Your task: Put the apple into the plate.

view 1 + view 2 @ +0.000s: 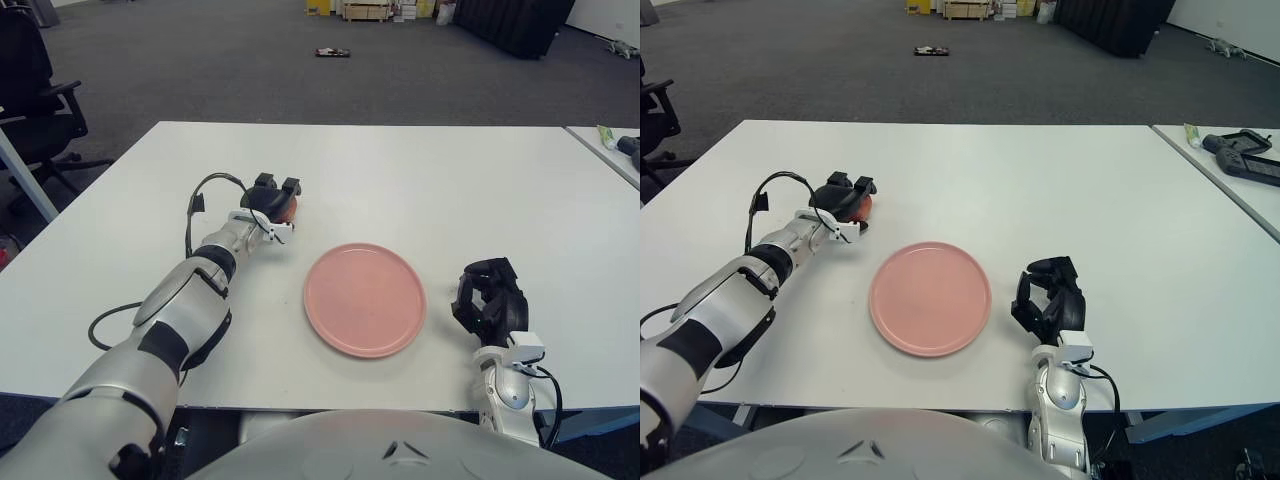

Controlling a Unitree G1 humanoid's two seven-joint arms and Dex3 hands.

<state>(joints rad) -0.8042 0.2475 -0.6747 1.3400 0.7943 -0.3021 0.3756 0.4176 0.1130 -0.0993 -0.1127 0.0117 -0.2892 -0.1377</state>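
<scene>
A red apple (285, 209) sits on the white table (400, 170), left of and a little beyond the pink plate (365, 298). My left hand (270, 198) is over the apple with its dark fingers curled around it, hiding most of it. The apple is low, at the table surface. The plate is empty. My right hand (489, 297) shows right of the plate, near the table's front edge, fingers curled and holding nothing.
A second table at the far right carries a dark device (1240, 152) and a small tube. A black office chair (35, 95) stands beyond the table's left corner. Grey carpet lies behind.
</scene>
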